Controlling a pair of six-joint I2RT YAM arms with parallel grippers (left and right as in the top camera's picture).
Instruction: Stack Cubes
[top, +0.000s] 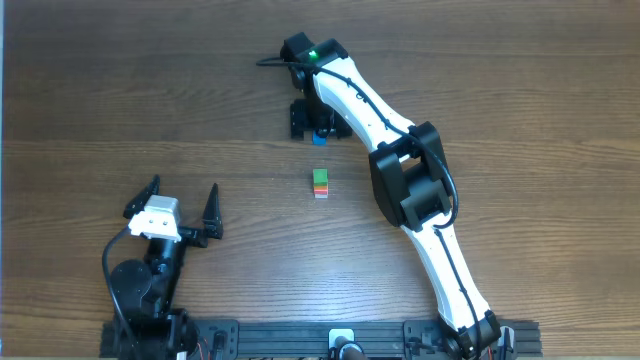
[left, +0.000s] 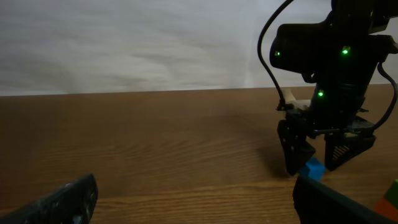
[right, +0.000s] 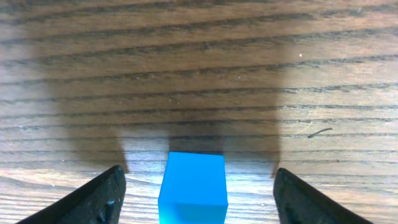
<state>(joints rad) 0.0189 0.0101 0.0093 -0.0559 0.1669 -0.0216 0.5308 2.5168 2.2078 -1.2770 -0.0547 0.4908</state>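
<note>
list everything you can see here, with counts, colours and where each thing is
blue cube: 1, blue, on the table between the right gripper's fingers, gaps on both sides
cube stack: 1, green on top of red, mid-table, nearer the arm bases than the blue cube
table: 1, brown wood, under everything
wall: 1, white, behind the table
left gripper: 1, black fingers, open, near its base at the table's left, holding nothing
right gripper: 1, black fingers, open, astride the blue cube

Cube and tabletop colours.
The blue cube (right: 193, 186) sits at 12 o'clock of the green cube (top: 320, 177), which tops a red cube (top: 320, 188); the table (top: 500, 100) is brown with dark grain lines.
</note>
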